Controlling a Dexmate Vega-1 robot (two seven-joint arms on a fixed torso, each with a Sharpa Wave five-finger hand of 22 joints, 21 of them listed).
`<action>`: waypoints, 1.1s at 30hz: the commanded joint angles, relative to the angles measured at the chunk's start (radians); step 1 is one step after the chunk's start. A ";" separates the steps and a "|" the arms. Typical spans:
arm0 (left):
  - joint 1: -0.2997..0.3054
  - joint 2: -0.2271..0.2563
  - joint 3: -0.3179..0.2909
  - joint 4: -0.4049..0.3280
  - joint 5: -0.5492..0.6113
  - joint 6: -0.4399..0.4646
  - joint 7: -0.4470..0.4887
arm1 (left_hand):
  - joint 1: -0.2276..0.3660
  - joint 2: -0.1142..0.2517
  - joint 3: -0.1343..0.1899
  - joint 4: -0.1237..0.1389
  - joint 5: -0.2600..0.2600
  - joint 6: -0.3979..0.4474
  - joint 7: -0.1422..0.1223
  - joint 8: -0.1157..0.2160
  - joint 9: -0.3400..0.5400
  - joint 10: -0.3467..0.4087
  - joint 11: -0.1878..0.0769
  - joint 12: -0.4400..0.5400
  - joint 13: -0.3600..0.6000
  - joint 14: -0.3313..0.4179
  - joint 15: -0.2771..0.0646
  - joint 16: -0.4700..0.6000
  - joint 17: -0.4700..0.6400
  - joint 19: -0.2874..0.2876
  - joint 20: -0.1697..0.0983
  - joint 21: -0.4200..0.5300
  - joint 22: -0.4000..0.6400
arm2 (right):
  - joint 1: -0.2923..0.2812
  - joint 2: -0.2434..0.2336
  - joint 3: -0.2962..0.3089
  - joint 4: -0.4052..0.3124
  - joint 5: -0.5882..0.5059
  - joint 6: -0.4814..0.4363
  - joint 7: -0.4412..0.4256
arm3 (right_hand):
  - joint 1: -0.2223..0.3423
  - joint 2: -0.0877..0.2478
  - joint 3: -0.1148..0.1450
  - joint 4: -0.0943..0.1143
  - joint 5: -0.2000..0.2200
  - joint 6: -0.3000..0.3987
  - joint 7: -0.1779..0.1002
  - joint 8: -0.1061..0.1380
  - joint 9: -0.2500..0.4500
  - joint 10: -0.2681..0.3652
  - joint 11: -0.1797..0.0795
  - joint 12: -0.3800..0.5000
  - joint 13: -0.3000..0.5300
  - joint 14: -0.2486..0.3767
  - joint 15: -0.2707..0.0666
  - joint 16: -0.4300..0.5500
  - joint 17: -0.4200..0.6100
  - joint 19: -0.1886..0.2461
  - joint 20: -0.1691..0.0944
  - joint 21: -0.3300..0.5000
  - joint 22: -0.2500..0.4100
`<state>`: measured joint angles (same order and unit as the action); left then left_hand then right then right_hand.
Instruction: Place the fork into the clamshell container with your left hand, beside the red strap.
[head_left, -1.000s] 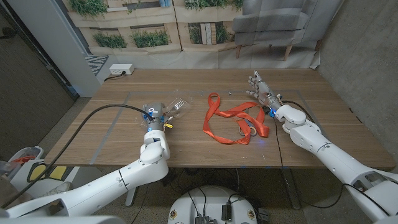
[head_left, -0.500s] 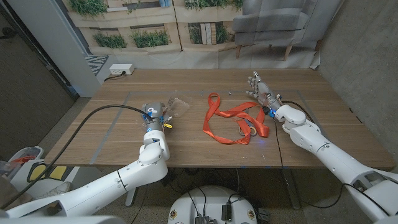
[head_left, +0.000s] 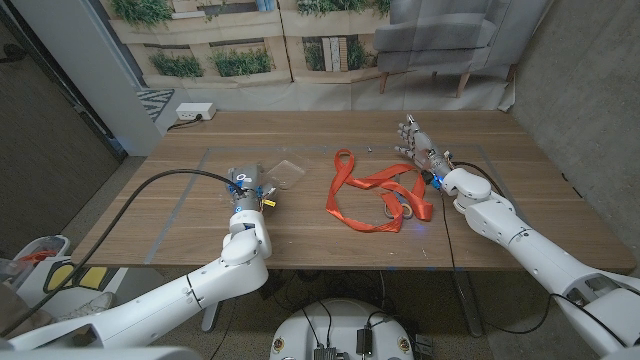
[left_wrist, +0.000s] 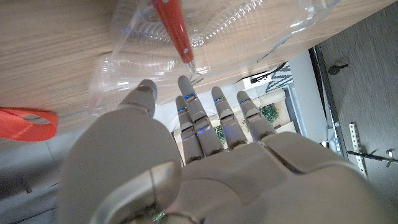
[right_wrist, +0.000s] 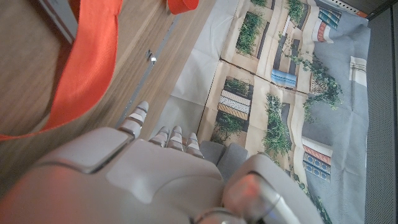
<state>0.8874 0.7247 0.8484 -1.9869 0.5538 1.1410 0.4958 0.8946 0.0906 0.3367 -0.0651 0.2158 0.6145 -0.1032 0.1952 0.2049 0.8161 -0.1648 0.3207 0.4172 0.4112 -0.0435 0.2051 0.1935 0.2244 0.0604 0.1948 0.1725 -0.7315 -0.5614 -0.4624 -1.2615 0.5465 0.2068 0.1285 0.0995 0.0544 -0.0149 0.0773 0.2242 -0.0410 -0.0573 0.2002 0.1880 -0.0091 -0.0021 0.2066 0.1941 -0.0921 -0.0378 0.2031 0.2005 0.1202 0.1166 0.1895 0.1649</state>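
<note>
Since a moment ago, the fork's tines no longer stick up above the left hand (head_left: 246, 187). That hand is half open, fingers partly curled, holding nothing. Beyond it, the left wrist view shows the red-handled fork (left_wrist: 175, 29) inside the clear plastic clamshell container (head_left: 287, 172). The long red strap (head_left: 372, 196) lies beside it. The right hand (head_left: 419, 142) rests open.

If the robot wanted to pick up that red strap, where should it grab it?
Probably the single band of the red strap on the loop nearest the left hand, away from the crossed tangle in the middle. The strap lies flat on the table, so a pinch from straight above seems best; from the side there is little edge to catch.
</note>
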 joint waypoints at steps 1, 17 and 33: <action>0.022 0.009 -0.020 -0.012 -0.011 -0.030 0.017 | -0.039 -0.009 -0.015 0.012 -0.004 -0.012 0.000 0.000 0.001 -0.014 0.006 -0.013 0.000 -0.010 -0.060 0.002 0.004 -0.005 0.001 -0.001 0.003 | 0.004 0.003 -0.003 0.004 -0.002 -0.001 0.004 | 0.003 0.006 0.000 0.003 0.000 0.001 -0.005 -0.002 0.002 0.002 -0.002 -0.003 0.003 0.003 -0.014 0.002 -0.001 -0.003 -0.001 -0.001 0.006; 0.042 0.008 -0.036 -0.031 -0.008 -0.037 0.030 | -0.072 -0.016 -0.025 0.019 -0.007 -0.019 0.002 0.001 0.000 -0.015 0.012 -0.021 0.001 -0.015 -0.058 0.002 0.003 -0.009 0.002 -0.002 0.003 | -0.008 -0.003 0.000 -0.011 -0.003 0.001 -0.004 | 0.003 0.007 0.000 0.003 0.000 0.001 -0.006 -0.002 0.002 0.002 -0.003 -0.004 0.003 0.003 -0.013 0.002 -0.001 -0.003 -0.001 -0.001 0.006; 0.119 -0.037 -0.122 -0.068 -0.041 -0.084 0.114 | -0.082 -0.013 -0.022 0.016 -0.005 -0.020 0.005 0.004 -0.001 -0.004 0.013 -0.021 0.002 -0.007 -0.056 0.005 0.001 -0.006 0.003 0.001 0.003 | -0.028 -0.025 0.009 -0.057 -0.006 -0.005 -0.017 | 0.003 0.007 -0.001 0.003 0.000 0.002 -0.005 -0.002 0.002 0.002 -0.001 -0.004 0.003 0.002 -0.013 0.001 -0.001 -0.003 -0.002 -0.001 0.006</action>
<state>0.9574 0.7174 0.7848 -2.0255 0.5442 1.0859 0.5615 0.8185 0.0788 0.3171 -0.0453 0.2138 0.5972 -0.0963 0.1951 0.2045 0.8066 -0.1495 0.3016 0.4172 0.4006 -0.0435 0.2052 0.1934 0.2188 0.0661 0.1948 0.1749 -0.7471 -0.5732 -0.4588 -1.2927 0.5438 0.2040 0.1190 0.0994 0.0543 -0.0149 0.0773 0.2242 -0.0409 -0.0573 0.2002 0.1880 -0.0092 -0.0020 0.2066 0.1941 -0.0922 -0.0377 0.2031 0.2005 0.1203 0.1166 0.1895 0.1649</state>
